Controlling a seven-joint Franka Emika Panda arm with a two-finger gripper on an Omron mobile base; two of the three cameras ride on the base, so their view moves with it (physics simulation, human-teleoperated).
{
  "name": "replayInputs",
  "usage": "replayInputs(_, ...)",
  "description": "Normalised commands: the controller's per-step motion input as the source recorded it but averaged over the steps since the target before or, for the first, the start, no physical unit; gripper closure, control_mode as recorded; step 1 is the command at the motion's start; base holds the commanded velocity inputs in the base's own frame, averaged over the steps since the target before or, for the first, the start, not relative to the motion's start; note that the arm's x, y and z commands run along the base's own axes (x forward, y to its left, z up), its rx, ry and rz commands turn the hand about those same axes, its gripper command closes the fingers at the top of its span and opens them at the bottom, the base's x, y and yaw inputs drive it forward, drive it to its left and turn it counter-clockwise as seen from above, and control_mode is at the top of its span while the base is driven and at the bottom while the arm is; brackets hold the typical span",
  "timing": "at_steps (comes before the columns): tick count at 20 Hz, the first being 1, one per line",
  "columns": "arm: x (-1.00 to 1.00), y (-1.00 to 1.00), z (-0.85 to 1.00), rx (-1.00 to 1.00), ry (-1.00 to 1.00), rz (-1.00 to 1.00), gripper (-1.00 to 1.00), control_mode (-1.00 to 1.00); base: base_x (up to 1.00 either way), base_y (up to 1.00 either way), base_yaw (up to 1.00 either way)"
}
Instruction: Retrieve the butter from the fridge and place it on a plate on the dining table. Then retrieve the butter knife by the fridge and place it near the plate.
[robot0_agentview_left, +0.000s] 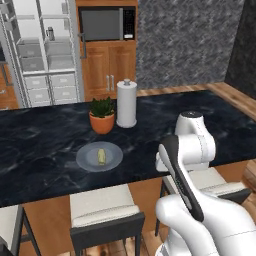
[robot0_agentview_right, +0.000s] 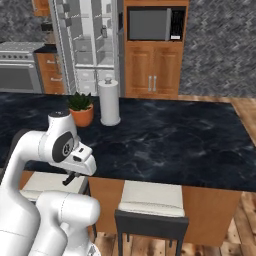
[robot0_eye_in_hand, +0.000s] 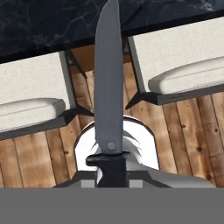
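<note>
- At the lower centre of the hand view, the gripper (robot0_eye_in_hand: 111, 168) has its jaws clamped on the dark handle of the butter knife (robot0_eye_in_hand: 108, 87), whose grey blade runs straight up the frame over the wooden floor (robot0_eye_in_hand: 183, 127), between two cushioned stools (robot0_eye_in_hand: 188, 57).
- In the left base view, lower left of centre, the butter (robot0_agentview_left: 101, 156) lies on the round grey plate (robot0_agentview_left: 85, 159), which rests on the black marble dining table (robot0_agentview_left: 45, 135); only the knife is left to place.
- The potted plant (robot0_agentview_left: 102, 115) and the paper towel roll (robot0_agentview_left: 126, 104) stand just beyond the plate, toward the frame's top.
- The fridge (robot0_agentview_left: 42, 50) stands open at the upper left, with a microwave (robot0_agentview_left: 106, 24) in the wooden cabinet beside it.
- Risk: in the right base view the gripper hangs at the left, higher than the tabletop and in front of its near edge; lowered without first being drawn back, the blade could strike that edge and twist in the grip.
- Risk: only the handle is gripped, so the long blade could swing or slip on a fast move.
- Risk: setting it down too close could knock the plate or the plant pot.
- I see no readable brand, label or writing anywhere.
</note>
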Motion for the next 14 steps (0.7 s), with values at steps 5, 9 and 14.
replayInputs(5,0.19,0.00,0.00,0.00,0.00,0.02,1.00,-1.00,0.23,0.00,0.02)
replayInputs(9,0.61,0.00,0.00,0.00,0.00,0.09,1.00,-1.00,0.00,0.00,0.00)
replayInputs(14,0.83,0.01,-0.01,0.00,0.00,0.03,1.00,-1.00,0.00,0.00,0.00)
